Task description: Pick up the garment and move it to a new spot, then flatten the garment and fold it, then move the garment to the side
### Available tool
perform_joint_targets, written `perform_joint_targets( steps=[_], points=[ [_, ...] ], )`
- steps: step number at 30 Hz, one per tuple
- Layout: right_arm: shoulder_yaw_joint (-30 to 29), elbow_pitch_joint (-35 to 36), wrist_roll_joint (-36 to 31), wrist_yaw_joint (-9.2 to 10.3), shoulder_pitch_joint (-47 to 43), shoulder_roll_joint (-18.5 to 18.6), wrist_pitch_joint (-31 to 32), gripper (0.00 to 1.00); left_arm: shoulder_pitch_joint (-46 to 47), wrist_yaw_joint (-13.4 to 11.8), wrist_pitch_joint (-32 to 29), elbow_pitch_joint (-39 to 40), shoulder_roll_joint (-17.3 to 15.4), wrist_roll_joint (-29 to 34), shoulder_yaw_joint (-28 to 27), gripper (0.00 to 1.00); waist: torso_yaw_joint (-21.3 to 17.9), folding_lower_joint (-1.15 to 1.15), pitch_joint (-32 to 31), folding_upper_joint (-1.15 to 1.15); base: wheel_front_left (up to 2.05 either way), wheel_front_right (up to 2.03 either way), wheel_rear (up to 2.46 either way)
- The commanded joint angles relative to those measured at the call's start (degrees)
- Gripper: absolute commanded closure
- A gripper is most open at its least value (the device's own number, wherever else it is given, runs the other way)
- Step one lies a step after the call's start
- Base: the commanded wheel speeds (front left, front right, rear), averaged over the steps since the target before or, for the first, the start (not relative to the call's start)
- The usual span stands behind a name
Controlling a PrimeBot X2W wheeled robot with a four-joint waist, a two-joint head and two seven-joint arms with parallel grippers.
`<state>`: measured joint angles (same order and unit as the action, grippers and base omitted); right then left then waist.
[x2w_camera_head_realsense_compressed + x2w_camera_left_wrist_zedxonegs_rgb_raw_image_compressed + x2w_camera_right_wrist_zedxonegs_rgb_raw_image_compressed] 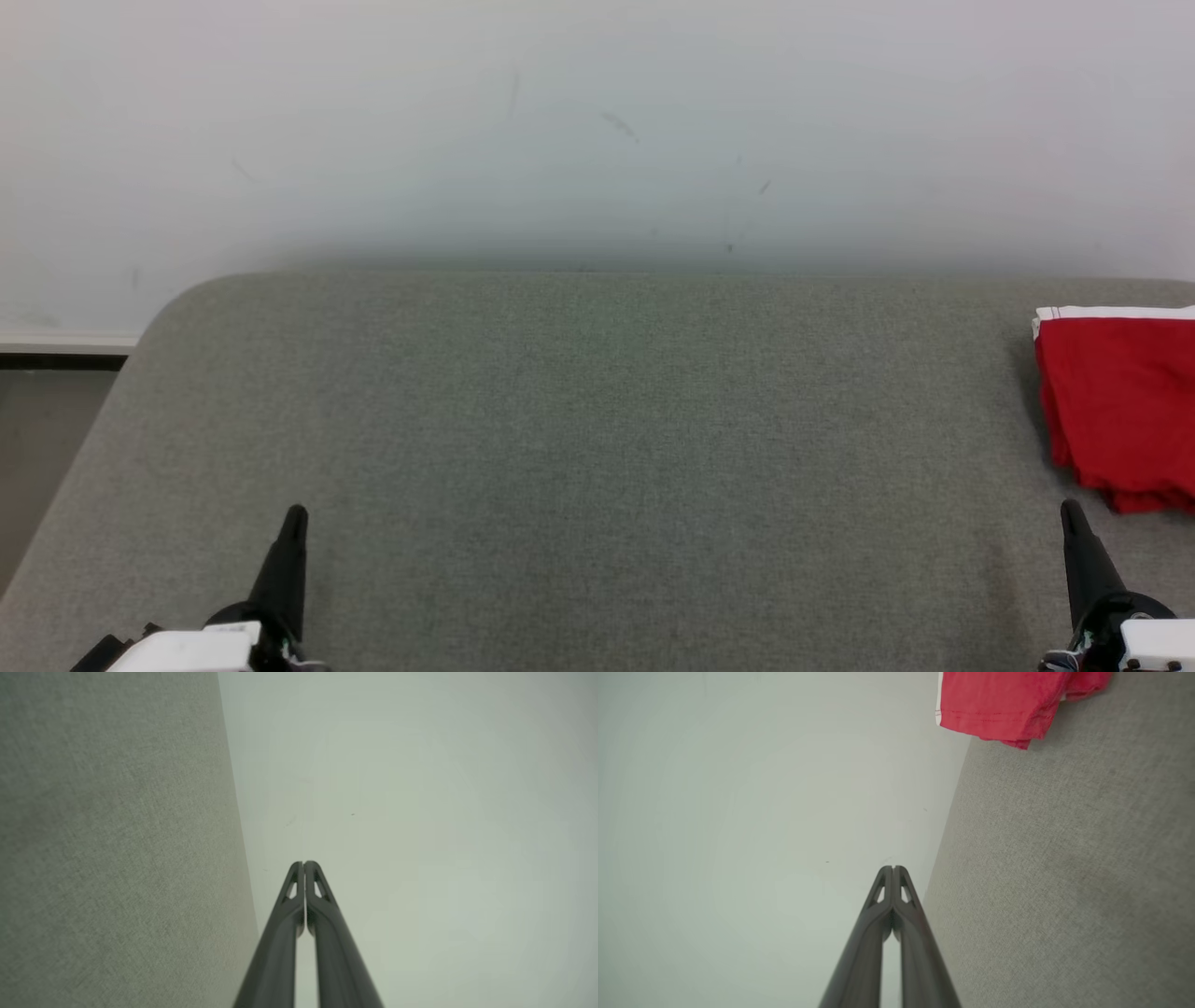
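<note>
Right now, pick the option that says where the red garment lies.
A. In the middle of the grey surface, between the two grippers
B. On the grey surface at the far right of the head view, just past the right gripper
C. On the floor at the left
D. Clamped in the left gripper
B: in the head view the red garment lies on the grey surface at the right edge, just beyond the tip of the shut right gripper, with nothing holding it.
</note>
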<state>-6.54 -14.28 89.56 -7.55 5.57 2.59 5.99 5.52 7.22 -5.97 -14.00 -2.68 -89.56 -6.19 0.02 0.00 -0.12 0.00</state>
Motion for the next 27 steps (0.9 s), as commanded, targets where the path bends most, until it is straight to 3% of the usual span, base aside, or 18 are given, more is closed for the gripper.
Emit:
perform_joint_targets(
  steps=[1,27],
  points=[
    [-0.04,0.39,1.64,0.11,0.77,0.52,0.44,1.0,0.84,0.37,-0.43,-0.06,-0.36,-1.55,-0.35,1.0,-0.01,0.0,0.1,0.0,0.0,0.0,0.0],
    [-0.02,0.38,2.9,0.12,1.1,0.51,0.75,1.0,1.08,0.46,-0.77,-0.1,-0.36,-3.22,-0.47,1.0,-0.02,0.0,0.29,0.0,0.0,0.0,0.0]
  ],
)
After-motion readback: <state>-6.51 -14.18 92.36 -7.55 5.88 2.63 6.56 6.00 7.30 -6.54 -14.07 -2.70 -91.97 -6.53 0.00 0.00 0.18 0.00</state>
